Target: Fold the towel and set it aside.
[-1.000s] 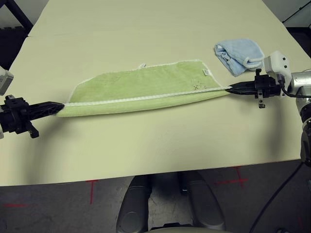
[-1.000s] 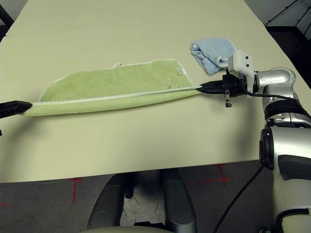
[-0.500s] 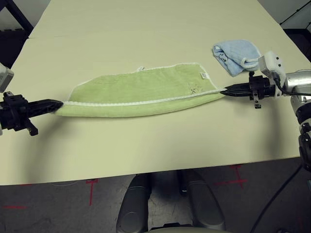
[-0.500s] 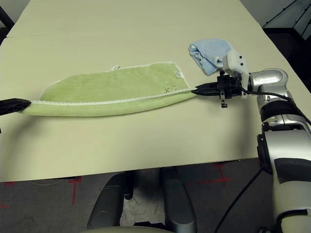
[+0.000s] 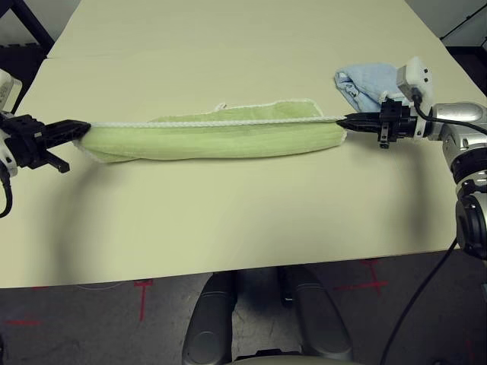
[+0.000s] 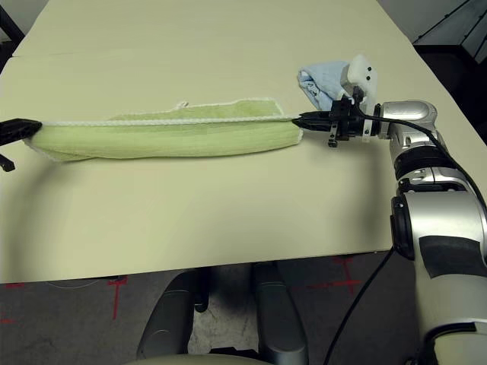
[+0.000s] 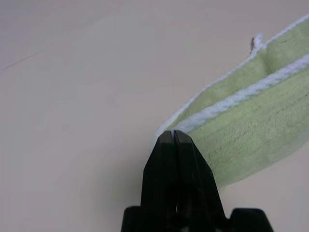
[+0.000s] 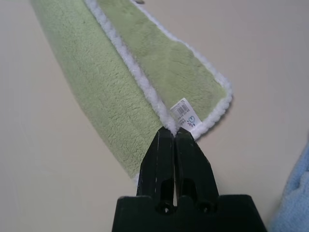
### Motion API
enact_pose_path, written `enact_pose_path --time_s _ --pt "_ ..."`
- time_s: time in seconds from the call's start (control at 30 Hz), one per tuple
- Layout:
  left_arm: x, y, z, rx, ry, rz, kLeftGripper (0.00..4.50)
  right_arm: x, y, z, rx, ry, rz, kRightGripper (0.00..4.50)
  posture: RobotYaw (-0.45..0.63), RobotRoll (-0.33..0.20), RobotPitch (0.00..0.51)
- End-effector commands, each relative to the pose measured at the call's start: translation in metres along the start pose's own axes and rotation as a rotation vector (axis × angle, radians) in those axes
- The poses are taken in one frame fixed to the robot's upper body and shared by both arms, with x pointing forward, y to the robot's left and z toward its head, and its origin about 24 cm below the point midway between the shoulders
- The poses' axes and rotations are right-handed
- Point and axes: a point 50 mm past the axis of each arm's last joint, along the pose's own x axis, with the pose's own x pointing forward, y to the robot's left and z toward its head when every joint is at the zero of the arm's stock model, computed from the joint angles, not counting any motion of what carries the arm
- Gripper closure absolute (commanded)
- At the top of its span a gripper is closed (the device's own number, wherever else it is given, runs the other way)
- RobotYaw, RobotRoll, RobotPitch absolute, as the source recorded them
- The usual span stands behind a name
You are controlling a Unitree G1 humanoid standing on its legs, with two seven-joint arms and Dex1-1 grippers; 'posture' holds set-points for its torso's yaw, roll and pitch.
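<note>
Fig.: Light green towel (image 5: 213,137) stretched lengthwise btwn two grippers over a beige table (image 5: 228,220).
L gripper (image 5: 76,129) is pinched closed on the towel's left end at the white stitched edge; R gripper (image 5: 342,119) is likewise clamped closed on the right-end corner, just beside a small white label (image 8: 185,112). The held edge runs taut across the top w/ the cloth hanging below it onto the tabletop; a back layer lies flat behind. A crumpled light blue cloth (image 5: 369,84) sits near the R gripper, apart from the towel.
</note>
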Motion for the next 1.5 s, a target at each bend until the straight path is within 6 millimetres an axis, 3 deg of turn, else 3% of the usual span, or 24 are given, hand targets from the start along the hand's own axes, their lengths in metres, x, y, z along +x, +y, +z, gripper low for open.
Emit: enact_pose_path --time_s 0.03,0.2,0.4,0.77,1.13,1.5 --pt "0.007 0.003 -0.006 0.005 0.017 0.053 4.46 0.001 -0.004 -0.005 0.022 0.020 -0.094 4.50 0.01 0.000 0.243" --pt "0.017 0.001 -0.009 0.016 0.020 0.068 4.46 0.014 -0.005 -0.002 0.056 -0.009 -0.189 4.50 0.01 0.000 0.241" --pt "0.029 0.001 -0.006 0.018 -0.001 0.094 4.46 0.028 -0.012 0.014 0.082 -0.066 -0.298 4.50 0.01 0.000 0.240" --pt "0.022 -0.003 -0.017 0.010 0.076 0.048 4.46 0.046 -0.014 0.034 0.022 -0.048 -0.331 4.50 0.03 0.000 0.238" --pt "0.036 0.002 -0.025 0.041 0.089 0.156 4.46 0.050 -0.008 0.022 0.006 0.061 -0.291 4.50 0.04 0.000 0.234" --pt "0.052 0.001 -0.024 0.056 0.090 0.130 4.46 0.051 -0.009 0.018 0.004 0.099 -0.332 4.50 0.03 0.000 0.236"
